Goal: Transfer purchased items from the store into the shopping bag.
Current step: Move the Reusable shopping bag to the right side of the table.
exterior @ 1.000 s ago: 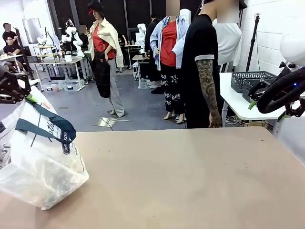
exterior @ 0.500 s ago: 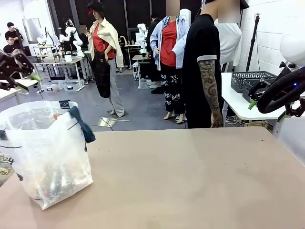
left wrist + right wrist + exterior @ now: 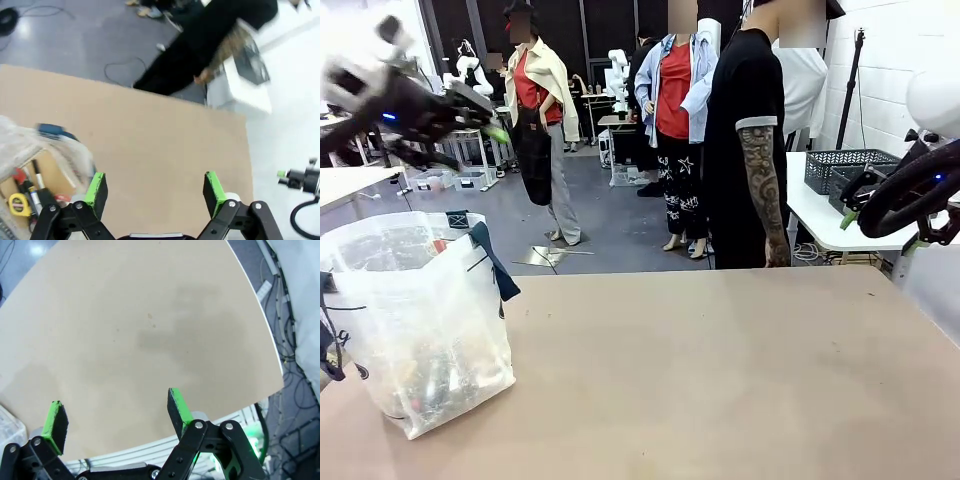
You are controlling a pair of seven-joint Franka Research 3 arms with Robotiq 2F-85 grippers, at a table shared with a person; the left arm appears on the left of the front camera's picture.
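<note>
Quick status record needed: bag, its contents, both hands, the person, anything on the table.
shopping bag: upright at the table's left edge, mouth open, navy strap draped over its side
contents: assorted small goods at the bottom; a yellow tape measure shows from the left wrist view
left hand: raised above and behind the bag, jaws open, empty
right hand: jaws open, empty, over bare table
person: standing at the far edge, arm hanging down
</note>
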